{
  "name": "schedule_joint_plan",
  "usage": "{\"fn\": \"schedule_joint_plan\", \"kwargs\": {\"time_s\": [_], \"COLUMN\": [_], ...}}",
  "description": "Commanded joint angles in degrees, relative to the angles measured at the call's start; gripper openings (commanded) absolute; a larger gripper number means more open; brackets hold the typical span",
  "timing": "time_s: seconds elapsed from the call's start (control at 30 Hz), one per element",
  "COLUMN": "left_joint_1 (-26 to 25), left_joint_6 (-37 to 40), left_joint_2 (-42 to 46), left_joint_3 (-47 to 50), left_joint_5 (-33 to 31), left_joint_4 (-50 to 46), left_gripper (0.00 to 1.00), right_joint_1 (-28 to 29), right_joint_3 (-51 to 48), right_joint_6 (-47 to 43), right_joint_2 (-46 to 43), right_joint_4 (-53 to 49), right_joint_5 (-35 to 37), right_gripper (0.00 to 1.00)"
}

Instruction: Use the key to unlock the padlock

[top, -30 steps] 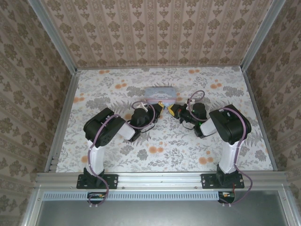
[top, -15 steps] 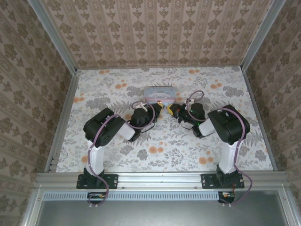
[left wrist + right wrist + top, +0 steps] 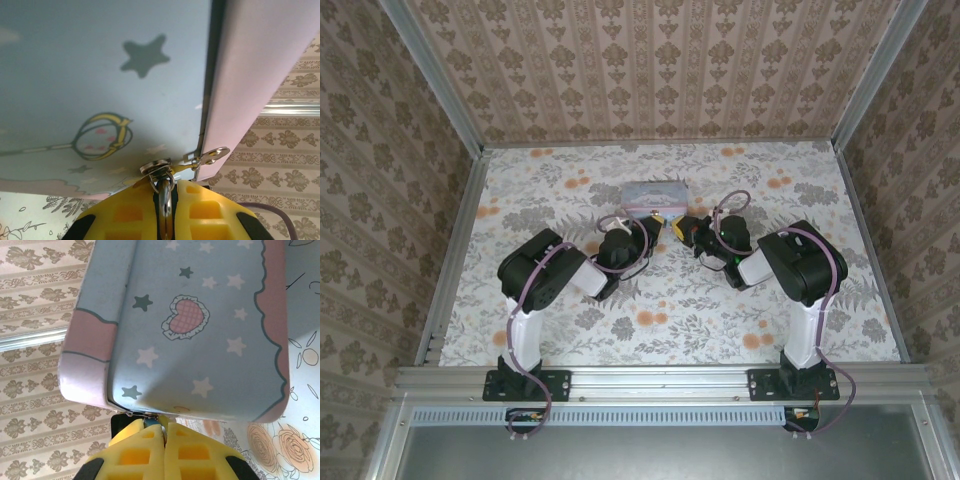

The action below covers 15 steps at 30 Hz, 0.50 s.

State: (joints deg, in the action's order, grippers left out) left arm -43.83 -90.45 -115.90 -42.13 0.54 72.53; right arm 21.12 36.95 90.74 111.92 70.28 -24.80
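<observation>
In the left wrist view my left gripper [image 3: 165, 189] is shut on a thin shiny metal piece, the key [image 3: 165, 206], whose ring carries a second small key [image 3: 215, 154] sticking out to the right. It sits right against the pastel tin [image 3: 100, 90]. In the right wrist view my right gripper [image 3: 162, 426] is shut, with a bit of the teal-blue padlock [image 3: 151, 423] showing at its fingertips under the tin's [image 3: 200, 340] edge. From above, the left gripper [image 3: 660, 228] and right gripper [image 3: 680, 230] meet tip to tip in front of the tin [image 3: 658, 195].
The floral table [image 3: 650, 300] is walled by patterned panels on three sides, with metal rails along the left and right edges. Purple cables loop over both wrists. Open table surface lies to the far left, far right and near side.
My right gripper has moved slightly left toward the left gripper. The left arm has stayed put, and the tin has shifted slightly left.
</observation>
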Motion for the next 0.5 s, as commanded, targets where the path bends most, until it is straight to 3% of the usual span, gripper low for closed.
{"fn": "schedule_joint_plan", "kwargs": {"time_s": [0.0, 0.47], "left_joint_1": [-5.65, -5.47], "left_joint_6": [-1.13, -0.69], "left_joint_2": [-1.44, -2.18], "left_joint_3": [-3.62, -4.61], "left_joint_5": [16.95, 15.99], "left_joint_4": [2.33, 2.27], "left_gripper": [0.0, 0.0], "right_joint_1": [5.78, 8.28], "right_joint_3": [4.68, 6.3], "right_joint_6": [1.11, 3.36], "right_joint_2": [-1.12, -4.52], "right_joint_4": [6.25, 6.36], "right_joint_5": [-7.28, -8.73], "right_gripper": [0.0, 0.0]}}
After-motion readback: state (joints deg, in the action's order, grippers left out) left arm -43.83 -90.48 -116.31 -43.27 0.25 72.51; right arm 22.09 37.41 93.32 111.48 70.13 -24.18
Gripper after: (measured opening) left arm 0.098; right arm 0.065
